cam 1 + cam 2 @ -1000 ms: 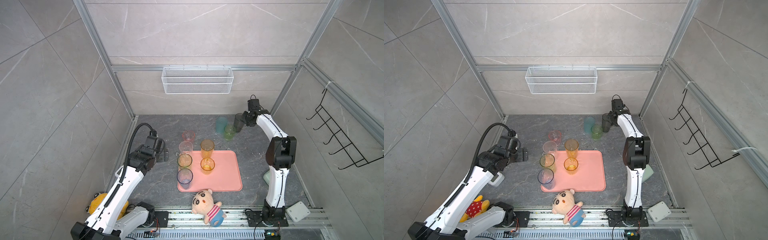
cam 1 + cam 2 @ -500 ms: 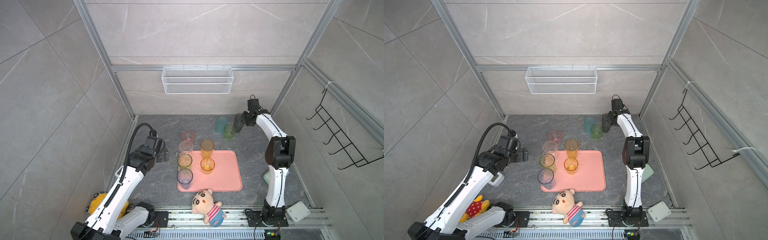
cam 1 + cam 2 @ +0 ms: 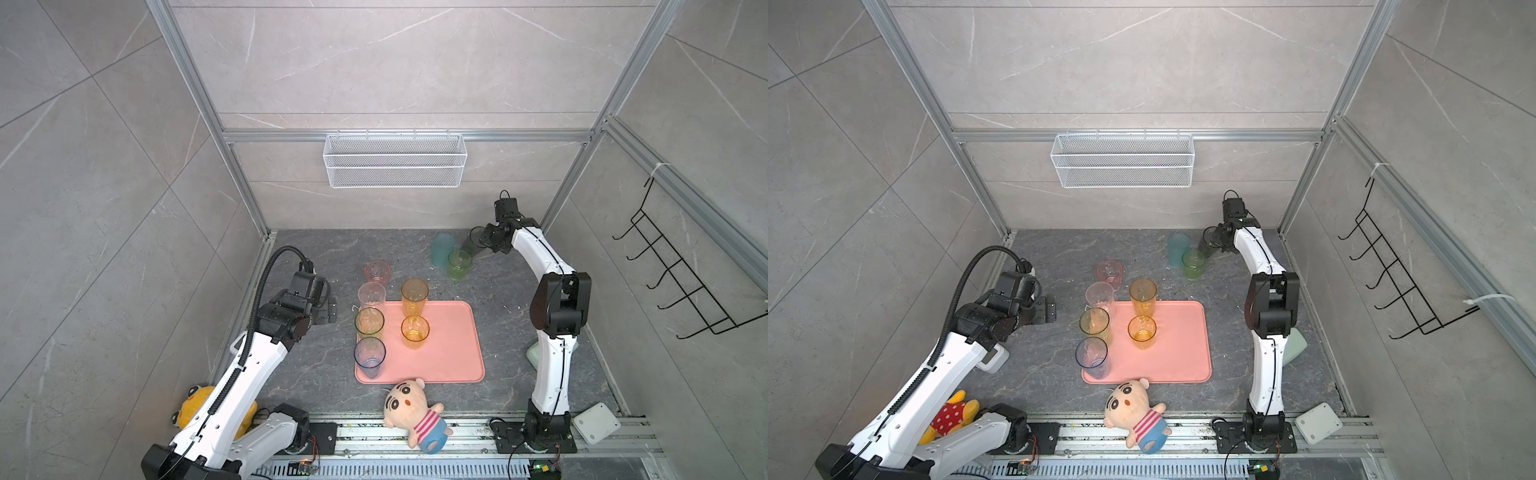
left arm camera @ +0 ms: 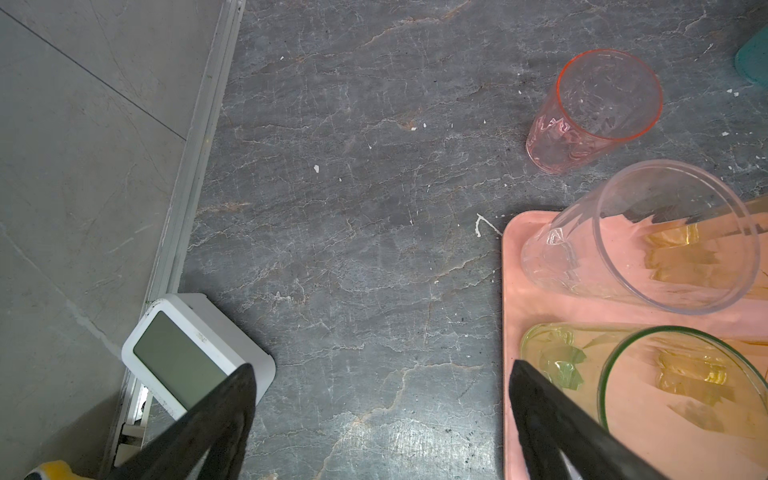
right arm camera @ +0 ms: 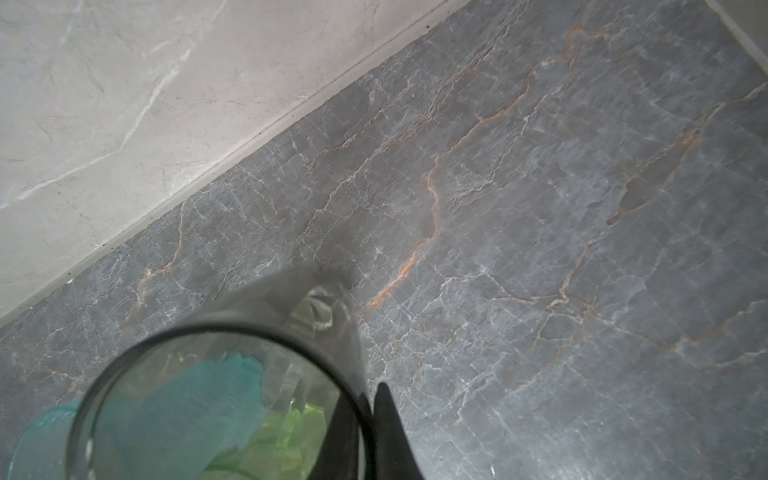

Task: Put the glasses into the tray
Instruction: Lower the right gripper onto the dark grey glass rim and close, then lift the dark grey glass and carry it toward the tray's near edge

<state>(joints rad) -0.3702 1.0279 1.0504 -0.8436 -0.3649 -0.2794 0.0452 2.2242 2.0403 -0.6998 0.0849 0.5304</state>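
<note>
The salmon-pink tray [image 3: 449, 345] [image 3: 1179, 345] lies mid-floor. On it stand two amber glasses [image 3: 414, 296] [image 3: 414, 330], a clear one [image 4: 623, 249], a green-rimmed one [image 4: 582, 357] and a bluish one [image 3: 369, 357]. Behind the tray, on the floor, is a pink glass [image 3: 377, 272] [image 4: 594, 112]. At the back right stand a teal glass [image 3: 441, 247], a green glass [image 3: 459, 264] and a smoky grey glass [image 3: 477, 243] [image 5: 249, 332]. My right gripper [image 5: 368, 419] is shut on the grey glass's rim, one finger inside. My left gripper [image 4: 380, 374] [image 3: 328, 309] hangs open and empty left of the tray.
A plush doll [image 3: 411, 411] lies at the tray's front edge, a yellow plush [image 3: 195, 411] by the left arm's base. A white clock [image 4: 187, 357] sits against the left wall. A wire basket [image 3: 395, 160] hangs on the back wall, a hook rack [image 3: 665, 274] on the right.
The right gripper's jaws have closed onto the grey glass's rim. The left arm and all other glasses have not moved.
</note>
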